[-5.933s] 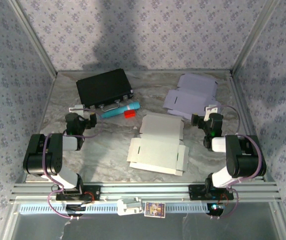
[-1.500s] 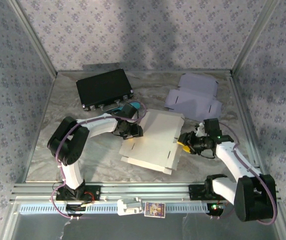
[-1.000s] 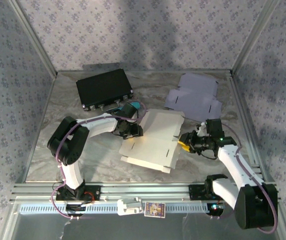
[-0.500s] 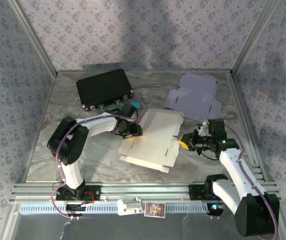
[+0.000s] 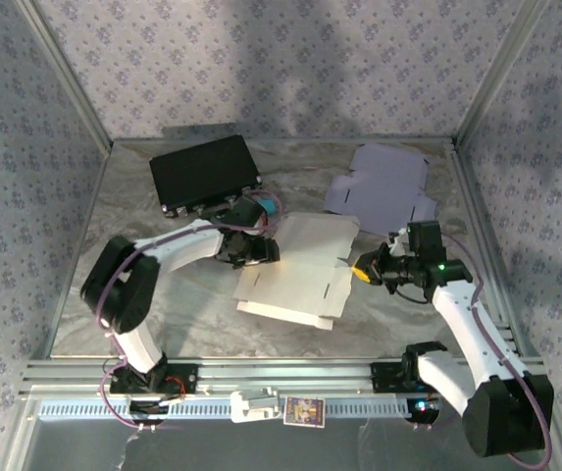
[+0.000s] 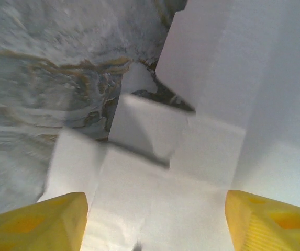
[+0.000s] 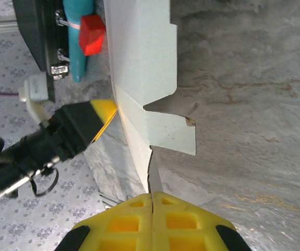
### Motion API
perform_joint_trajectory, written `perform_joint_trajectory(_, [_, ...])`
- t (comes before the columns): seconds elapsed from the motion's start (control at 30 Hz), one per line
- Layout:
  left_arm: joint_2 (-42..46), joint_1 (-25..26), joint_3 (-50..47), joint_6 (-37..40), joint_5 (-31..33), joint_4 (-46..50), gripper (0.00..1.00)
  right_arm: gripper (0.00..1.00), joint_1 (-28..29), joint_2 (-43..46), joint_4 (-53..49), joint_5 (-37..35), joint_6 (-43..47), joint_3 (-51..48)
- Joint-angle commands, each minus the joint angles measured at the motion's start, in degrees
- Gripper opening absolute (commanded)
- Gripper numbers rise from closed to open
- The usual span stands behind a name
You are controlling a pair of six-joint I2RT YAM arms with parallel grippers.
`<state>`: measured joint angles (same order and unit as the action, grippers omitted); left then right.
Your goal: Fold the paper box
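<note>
The work cell is enclosed by a back wall [image 5: 281,69], a left wall [image 5: 16,196] and a right wall [image 5: 545,196], all covered in pale lilac floral print. An aluminium left post [image 5: 65,74] and right post [image 5: 496,71] run up from the rear corners. The grey-brown marbled table top [image 5: 379,324] is bordered at the near edge by an aluminium rail [image 5: 281,373].

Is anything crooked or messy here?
Yes. The white box lies crooked in the middle, half folded, with one panel lifted where the right gripper pinches its edge. The left gripper hangs open over its other side. Nothing looks spilled or torn.
</note>
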<state>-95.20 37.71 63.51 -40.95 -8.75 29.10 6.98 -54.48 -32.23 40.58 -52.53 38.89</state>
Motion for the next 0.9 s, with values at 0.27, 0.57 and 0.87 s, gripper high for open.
perform_joint_trajectory(0.27, [37.44, 12.04, -14.21, 34.29, 12.77, -10.42, 0.72, 0.0, 0.65, -9.65, -1.96, -5.64, -12.28, 16.97])
perform_joint_trajectory(0.57, [41.6, 15.54, -25.6, 49.32, 21.51, -17.73, 0.76, 0.0, 0.71, -17.73, -3.75, -3.84, -16.84, 25.72])
perform_joint_trajectory(0.87, [25.87, 13.75, -27.37, 55.04, 25.71, -33.74, 0.77, 0.0, 0.44, -19.77, -4.74, -3.12, -21.11, 28.23])
